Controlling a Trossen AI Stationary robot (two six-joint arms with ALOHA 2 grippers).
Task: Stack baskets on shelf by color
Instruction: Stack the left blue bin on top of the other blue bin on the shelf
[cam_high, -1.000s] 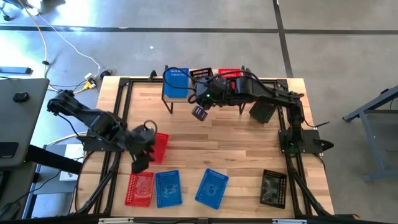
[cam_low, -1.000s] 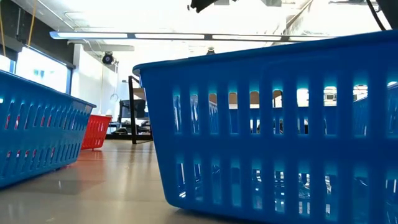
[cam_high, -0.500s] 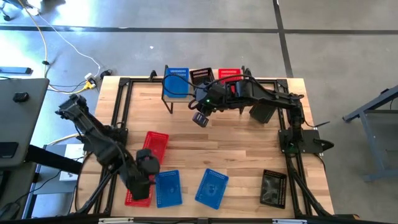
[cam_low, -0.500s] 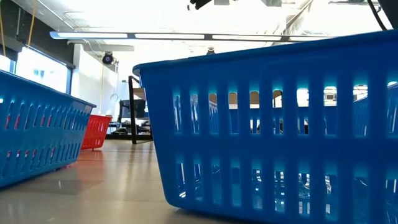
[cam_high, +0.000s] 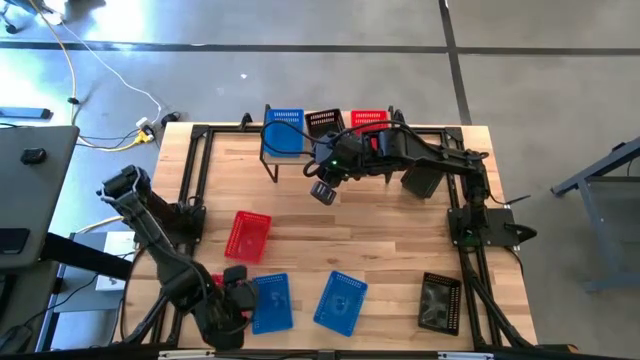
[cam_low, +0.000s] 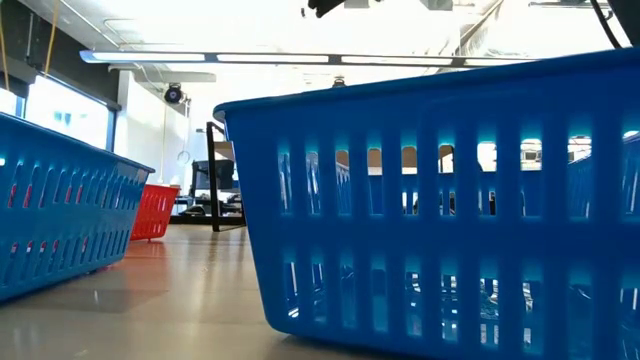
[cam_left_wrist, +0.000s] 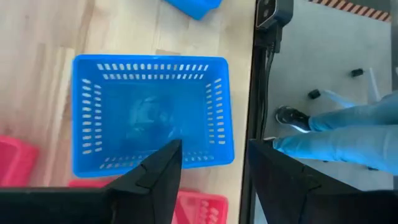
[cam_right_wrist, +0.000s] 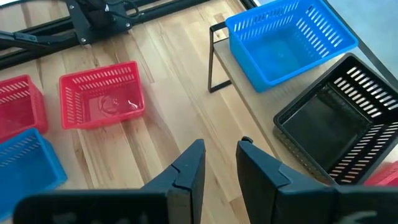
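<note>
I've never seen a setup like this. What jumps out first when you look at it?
Bright plastic baskets dot a wooden table: a blue basket, a black basket and a red basket sit on a low shelf at the far edge, with more scattered along the near edge. The left hand hangs open over a blue one, while the right hand hovers empty before the shelf.
</note>
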